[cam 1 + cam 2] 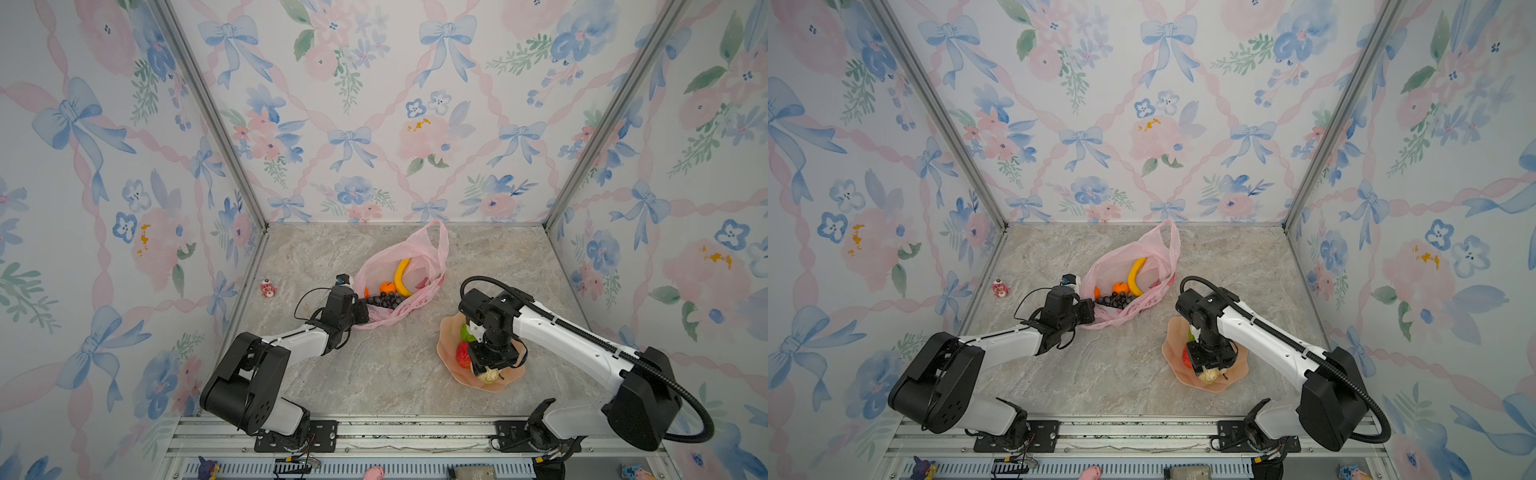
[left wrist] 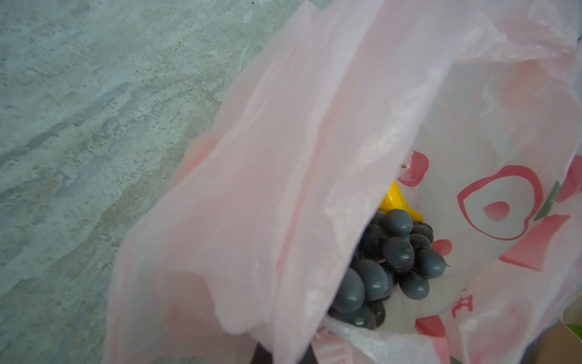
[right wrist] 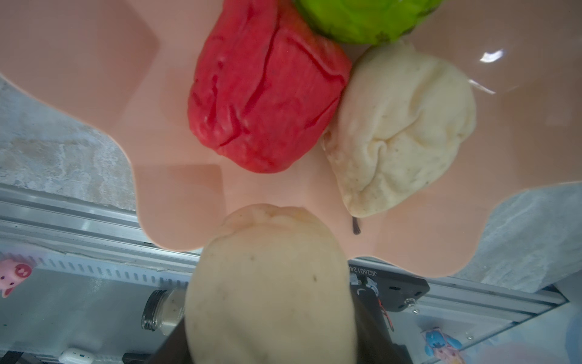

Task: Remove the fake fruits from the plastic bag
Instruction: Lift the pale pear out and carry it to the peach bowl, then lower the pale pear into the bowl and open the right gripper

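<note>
Lower right in both top views, nearest the rail: the right gripper (image 1: 490, 373) points down over the near rim of the peach scalloped plate (image 1: 451, 328). Its jaws are closed on a pale-yellow pear (image 3: 271, 283). In the right wrist view the pear fills the gap between the dark jaws. Cannot tell whether it touches the plate.

On the plate:
- A second pear (image 3: 403, 126) lies on its side.
- A red fruit (image 3: 264, 94) is pressed against the second pear.
- A green round fruit (image 3: 365, 19) touches both, on the plate's far side under the arm (image 1: 467, 332).

Bare marble tabletop (image 1: 374, 374) separates the plate from the bag.

Centre of both top views: the left gripper (image 1: 361, 312) reaches in from the lower left. Its jaws are pinched tight on the near left rim of the plastic bag (image 1: 415, 249), holding the mouth open. In the left wrist view the pink film drapes over the jaws.

Inside the bag, near to far:
- The grape bunch (image 1: 384, 300) sits just beyond the gripper.
- An orange (image 1: 387, 287) is behind the grapes.
- A second orange (image 1: 366, 292) is half hidden at the left rim.
- The banana (image 1: 401, 276) curves up toward the back.

One bag handle stands up near the rear wall.

Left of the bag, well apart from it by the side wall: a small red-and-white figurine (image 1: 268, 287).
</note>
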Tool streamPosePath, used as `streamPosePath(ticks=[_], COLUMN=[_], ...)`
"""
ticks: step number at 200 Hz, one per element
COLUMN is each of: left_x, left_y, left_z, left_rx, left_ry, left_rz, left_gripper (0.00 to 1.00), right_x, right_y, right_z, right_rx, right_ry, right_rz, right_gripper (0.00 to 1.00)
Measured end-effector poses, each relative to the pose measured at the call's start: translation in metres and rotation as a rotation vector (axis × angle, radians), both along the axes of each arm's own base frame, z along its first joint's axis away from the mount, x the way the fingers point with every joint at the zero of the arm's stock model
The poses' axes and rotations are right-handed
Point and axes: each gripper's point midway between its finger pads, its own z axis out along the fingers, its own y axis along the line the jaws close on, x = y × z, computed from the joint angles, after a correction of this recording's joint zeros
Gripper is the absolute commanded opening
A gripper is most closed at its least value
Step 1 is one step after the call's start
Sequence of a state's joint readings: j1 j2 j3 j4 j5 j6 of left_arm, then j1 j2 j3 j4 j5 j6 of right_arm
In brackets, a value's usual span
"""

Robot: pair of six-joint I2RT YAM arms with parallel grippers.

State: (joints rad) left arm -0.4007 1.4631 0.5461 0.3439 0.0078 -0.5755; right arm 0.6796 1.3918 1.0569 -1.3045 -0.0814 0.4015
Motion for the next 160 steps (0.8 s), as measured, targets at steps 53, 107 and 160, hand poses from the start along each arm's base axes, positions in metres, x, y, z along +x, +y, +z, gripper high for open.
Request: streamPosePath(ticks=[53,107,160], left_x=[0.0,0.0,0.0], left_y=[0.0,0.0,0.0], left_z=[0.0,0.0,0.0], left_rx=[0.0,0.0,0.0], left_ry=[0.001,0.0,0.0], left_rz=[0.0,0.001,0.001], left_gripper=[0.0,0.0,0.0], right_x=[0.0,0.002,0.011], right_y=[-0.002,-0.004,-0.005], right_z=[-0.017,-0.028,-0.024], right_rx=[-0.034,-0.073,-0.093], right_ry=[0.024,0.046,0.013], right_rz=[-0.013,-0.01,-0.004], right_gripper=[0.5,0.66,0.79])
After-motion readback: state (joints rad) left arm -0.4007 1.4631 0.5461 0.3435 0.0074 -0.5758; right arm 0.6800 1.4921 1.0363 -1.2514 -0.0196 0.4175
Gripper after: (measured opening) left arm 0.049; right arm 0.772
